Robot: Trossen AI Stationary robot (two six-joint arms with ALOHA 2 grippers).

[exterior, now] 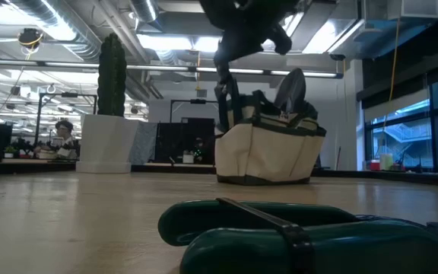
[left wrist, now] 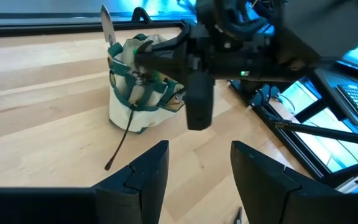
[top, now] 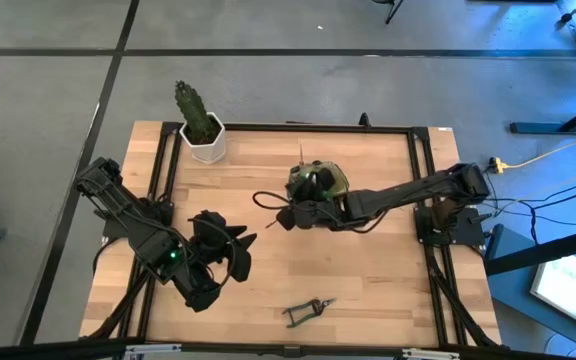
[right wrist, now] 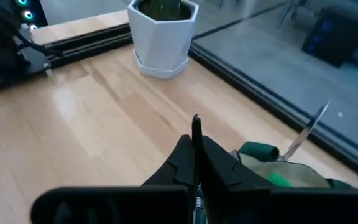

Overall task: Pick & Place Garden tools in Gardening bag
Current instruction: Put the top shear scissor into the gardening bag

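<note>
High view tells you most tools sit in the olive-and-tan fabric gardening bag (top: pixel 320 181), your right hand (top: pixel 286 217) clenched on a dark thin-stemmed tool (top: pixel 265 199) beside it, the black-and-green pruning shears (top: pixel 306 312) left on the wooden desk (top: pixel 368 280), left hand (top: pixel 236 243) released.

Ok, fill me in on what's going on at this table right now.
The robot is packing garden tools into the gardening bag. The right gripper sits beside the bag, shut on a thin dark tool whose type I can't make out. The left gripper waits open near the table's front left. Some tools already poke out of the bag. The pruning shears lie loose on the table near the front edge. A potted cactus stands at the back.
</note>
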